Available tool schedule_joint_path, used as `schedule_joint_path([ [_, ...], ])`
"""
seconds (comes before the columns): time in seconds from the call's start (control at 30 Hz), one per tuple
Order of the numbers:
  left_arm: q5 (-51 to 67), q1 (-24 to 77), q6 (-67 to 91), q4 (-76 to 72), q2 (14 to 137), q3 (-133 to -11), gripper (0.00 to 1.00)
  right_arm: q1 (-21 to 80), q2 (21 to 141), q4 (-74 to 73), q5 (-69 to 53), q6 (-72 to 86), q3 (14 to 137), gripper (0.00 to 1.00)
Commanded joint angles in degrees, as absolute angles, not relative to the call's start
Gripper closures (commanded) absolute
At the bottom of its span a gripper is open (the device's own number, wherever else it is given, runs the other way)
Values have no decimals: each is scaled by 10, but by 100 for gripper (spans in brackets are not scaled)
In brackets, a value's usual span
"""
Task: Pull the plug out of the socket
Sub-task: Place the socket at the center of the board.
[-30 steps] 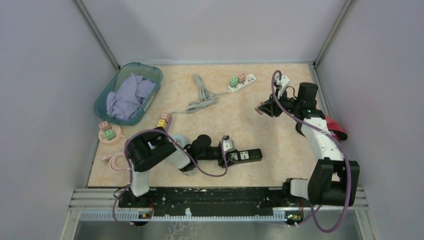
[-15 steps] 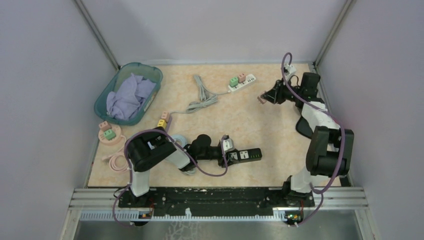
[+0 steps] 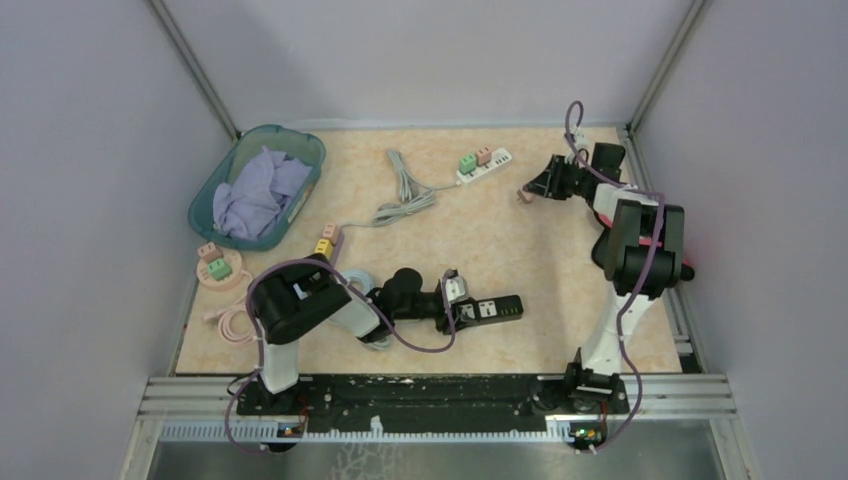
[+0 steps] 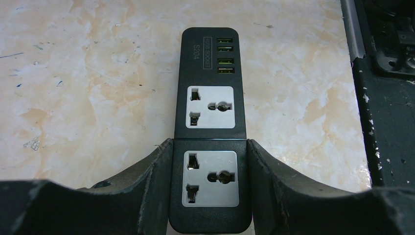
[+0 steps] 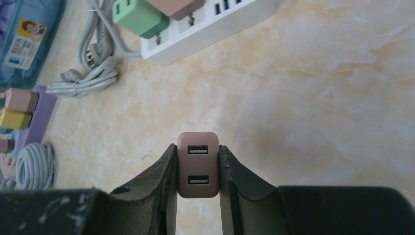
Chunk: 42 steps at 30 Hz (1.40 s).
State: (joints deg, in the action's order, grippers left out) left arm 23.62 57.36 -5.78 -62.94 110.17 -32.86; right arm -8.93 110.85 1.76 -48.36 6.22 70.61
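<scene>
The black socket strip (image 3: 495,310) lies flat near the table's front, two empty outlets and green USB ports facing up (image 4: 210,105). My left gripper (image 4: 209,145) is shut on its near end, one finger on each side (image 3: 462,311). A pink plug (image 5: 198,164) with two USB ports is clamped in my right gripper (image 5: 197,149). In the top view that plug (image 3: 521,197) hangs above the table at the back right, held by the right gripper (image 3: 528,193), far from the black socket strip.
A white power strip (image 3: 484,165) with a green and a pink plug sits at the back, its grey cable (image 3: 403,190) coiled beside it. A teal basket (image 3: 290,133) with purple cloth stands back left. A round pink socket (image 3: 218,268) lies at the left edge.
The right arm has swung toward the back right corner, carrying the pink plug a little farther back. The left gripper and the black socket strip have stayed put.
</scene>
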Motion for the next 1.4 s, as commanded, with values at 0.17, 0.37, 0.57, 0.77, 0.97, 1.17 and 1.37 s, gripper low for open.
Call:
schedule_joint_path([
  [0.17,231,566,-52,-589,1088,-324,97,-101,1179,-13,-392,97,806,89],
  [0.37,240,566,-46,-582,1085,-331,97,-104,1203,-44,-355,81,833,61],
  [0.57,244,566,-43,-578,1085,-334,97,-112,1162,-33,-360,75,811,29],
  [0.77,248,566,-40,-570,1081,-338,97,-114,1055,-30,-377,24,768,28],
  [0.97,261,566,-26,-532,1071,-357,73,-113,910,-46,-515,-84,706,28],
  [1.17,251,566,-8,-511,1044,-361,44,-81,755,-88,-706,-271,598,28],
  [1.37,249,566,-21,-494,995,-352,33,-18,643,-205,-756,-489,526,10],
])
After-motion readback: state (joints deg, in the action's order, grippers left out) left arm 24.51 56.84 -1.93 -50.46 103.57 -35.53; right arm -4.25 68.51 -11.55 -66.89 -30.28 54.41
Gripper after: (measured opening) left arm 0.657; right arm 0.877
